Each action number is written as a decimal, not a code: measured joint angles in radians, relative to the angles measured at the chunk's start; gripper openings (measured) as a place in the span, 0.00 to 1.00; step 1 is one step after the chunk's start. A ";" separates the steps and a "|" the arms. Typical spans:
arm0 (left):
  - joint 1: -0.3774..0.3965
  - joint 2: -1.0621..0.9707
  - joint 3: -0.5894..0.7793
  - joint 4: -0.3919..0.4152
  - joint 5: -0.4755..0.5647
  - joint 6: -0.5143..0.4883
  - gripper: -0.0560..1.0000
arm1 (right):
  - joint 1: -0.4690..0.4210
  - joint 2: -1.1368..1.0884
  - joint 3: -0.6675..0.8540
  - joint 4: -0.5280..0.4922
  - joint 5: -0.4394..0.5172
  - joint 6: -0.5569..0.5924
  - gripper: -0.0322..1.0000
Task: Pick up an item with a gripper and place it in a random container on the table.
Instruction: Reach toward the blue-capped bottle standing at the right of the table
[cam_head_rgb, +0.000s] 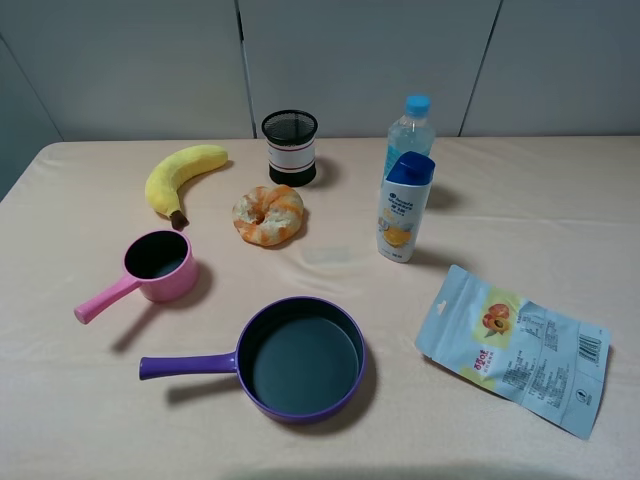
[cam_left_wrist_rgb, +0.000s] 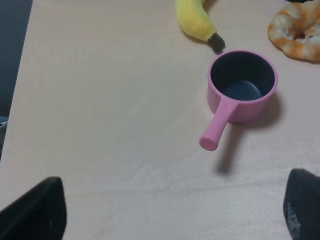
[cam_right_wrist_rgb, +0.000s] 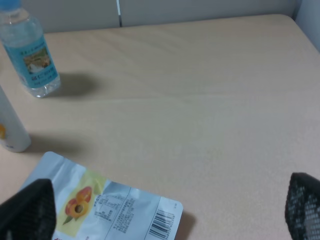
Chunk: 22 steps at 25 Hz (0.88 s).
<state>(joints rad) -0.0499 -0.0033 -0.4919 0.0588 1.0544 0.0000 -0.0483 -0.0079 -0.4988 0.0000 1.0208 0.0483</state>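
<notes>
The white bottle (cam_head_rgb: 405, 208) with a dark blue cap and orange label art stands upright right of centre on the beige table (cam_head_rgb: 80, 420). Its white side also shows at the edge of the right wrist view (cam_right_wrist_rgb: 10, 127). The purple frying pan (cam_head_rgb: 305, 358) sits at the front centre with nothing in it, its handle pointing left. Neither arm shows in the exterior high view. My left gripper (cam_left_wrist_rgb: 167, 220) is open and empty above bare table near the pink saucepan. My right gripper (cam_right_wrist_rgb: 165, 217) is open and empty above the snack pouch's edge.
A pink saucepan (cam_head_rgb: 160, 265) sits on the left, also in the left wrist view (cam_left_wrist_rgb: 242, 85). A banana (cam_head_rgb: 180, 175), a ring pastry (cam_head_rgb: 268, 214) and a black mesh cup (cam_head_rgb: 290, 147) lie behind. A clear water bottle (cam_head_rgb: 410, 130) stands behind the white bottle. A blue snack pouch (cam_head_rgb: 515, 345) lies at the right.
</notes>
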 joint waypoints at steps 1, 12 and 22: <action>0.000 0.000 0.000 0.000 0.000 0.000 0.88 | 0.000 0.000 0.000 0.000 0.000 0.000 0.70; 0.000 0.000 0.000 0.000 0.000 0.000 0.88 | 0.000 0.000 0.000 0.000 0.000 0.000 0.70; 0.000 0.000 0.000 0.000 0.000 0.000 0.88 | 0.000 0.062 -0.064 0.087 0.000 0.000 0.70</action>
<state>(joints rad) -0.0499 -0.0033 -0.4919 0.0588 1.0544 0.0000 -0.0483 0.0545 -0.5629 0.0869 1.0211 0.0483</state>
